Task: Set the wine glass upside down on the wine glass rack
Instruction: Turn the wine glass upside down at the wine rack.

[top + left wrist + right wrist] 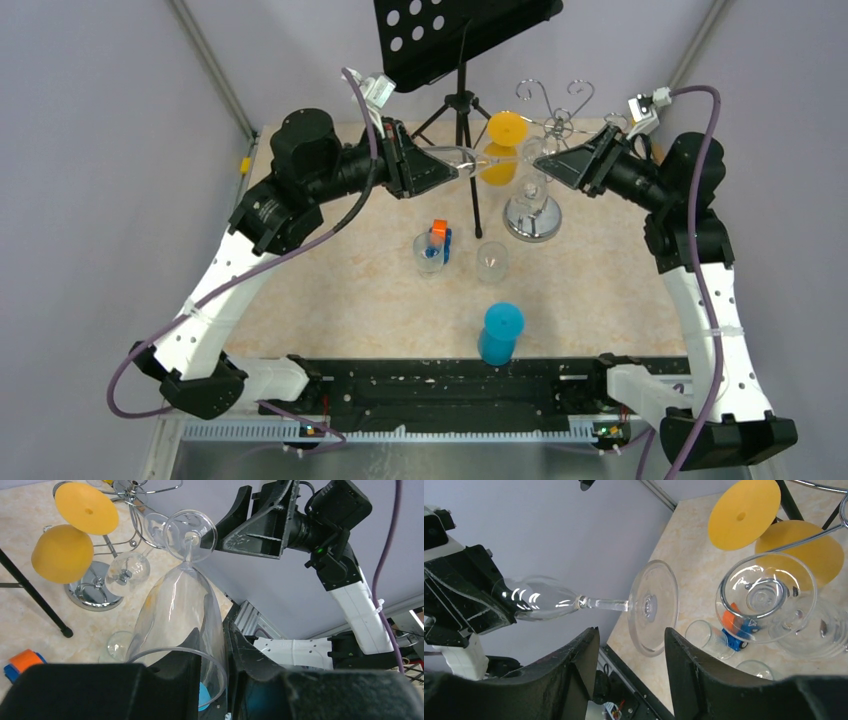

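I've got the table (600, 290) with the black music stand (460, 30) at the back. Just right of it is the chrome rack (532, 215), which already carries a yellow glass (505, 135) and at least one clear one, all bowl-down.

Both arms are raised above the back of the table, facing each other. My left pincer (443, 165) is clamped on the bowl of the wine glass (180, 605). It holds the glass in the air on its side, rim toward that wrist, stem and foot pointing at the other arm. My right pincer (631, 640) is about half open with nothing in it. The glass's foot sits right at its fingertips, but I can't tell whether it touches them.

I read this as a mid-air handover, well short of done, since the glass is not on the rack. Next I'd want the right pincer around the stem just behind the foot and closed gently. The left lets go only once that grip is firm. Then the glass has to be turned bowl-down and its foot slid into a free hook, clear of the glasses hanging there.

Lower down are a blue cup (500, 333) and two small clear tumblers (491, 260).

I can read no brand, label or writing anywhere.
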### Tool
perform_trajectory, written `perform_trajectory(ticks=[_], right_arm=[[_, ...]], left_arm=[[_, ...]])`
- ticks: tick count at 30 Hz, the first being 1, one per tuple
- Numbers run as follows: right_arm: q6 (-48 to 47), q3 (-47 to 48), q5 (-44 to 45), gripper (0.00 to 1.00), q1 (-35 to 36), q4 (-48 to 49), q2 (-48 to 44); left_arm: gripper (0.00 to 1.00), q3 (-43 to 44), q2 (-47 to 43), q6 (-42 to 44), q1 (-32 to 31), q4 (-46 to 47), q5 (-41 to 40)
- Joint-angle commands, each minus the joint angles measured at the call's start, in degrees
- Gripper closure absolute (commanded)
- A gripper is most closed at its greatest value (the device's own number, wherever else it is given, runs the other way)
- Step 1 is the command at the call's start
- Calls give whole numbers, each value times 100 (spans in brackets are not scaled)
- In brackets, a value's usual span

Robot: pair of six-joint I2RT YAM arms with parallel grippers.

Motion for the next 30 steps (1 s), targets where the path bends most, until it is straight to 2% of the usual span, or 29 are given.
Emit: perform_trajectory(ticks=[1, 6, 19, 23, 26, 28, 30], right_arm=[[62, 102, -140, 52, -25, 530, 133], [136, 99, -123, 60, -28, 764, 216], [-96, 163, 122, 100, -29, 470, 228], [-115, 169, 223, 100, -30, 405, 232], [-122, 181, 299, 100, -29, 364, 231], [-117, 188, 339, 100, -27, 366, 236], [-115, 208, 354, 100, -30, 361, 242]], left_arm=[[100, -8, 38, -173, 6, 689, 219], [100, -91, 37, -207, 7, 753, 234], [99, -123, 58, -245, 6, 806, 257], [94, -164, 27, -237, 7, 716, 249], [83, -205, -14, -210, 2, 658, 259], [63, -231, -34, -194, 4, 628, 280], [46, -252, -57, -184, 6, 596, 287]])
